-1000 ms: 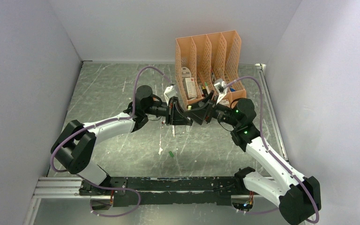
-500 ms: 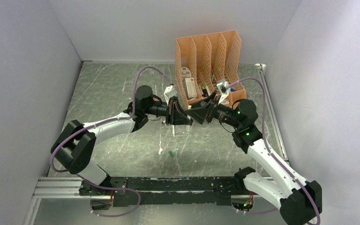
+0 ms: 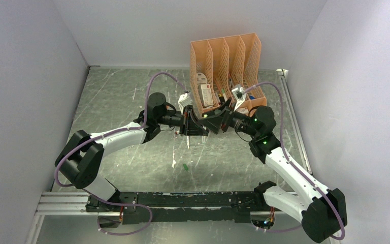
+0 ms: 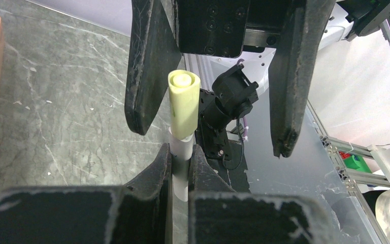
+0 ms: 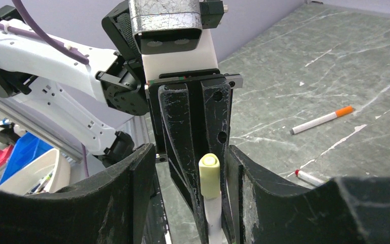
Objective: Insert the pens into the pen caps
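Above the counter (image 3: 122, 101), in front of the peach organiser (image 3: 226, 61), the two arms meet tip to tip. The left pincer (image 4: 182, 165) is clamped narrow on a white pen (image 4: 181, 146), which wears a pale yellow-green cap (image 4: 184, 104). The right pincer (image 5: 190, 152) stands wide on either side of the cap, apparently not touching it. This pen looks capped. Next, the right pincer should close on the cap.

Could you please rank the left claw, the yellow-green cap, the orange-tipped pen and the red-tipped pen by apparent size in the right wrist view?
1. left claw, gripping a white pen
2. yellow-green cap and orange-tipped pen: unsure, cap nearer, fatter; pen longer
3. red-tipped pen, partly hidden
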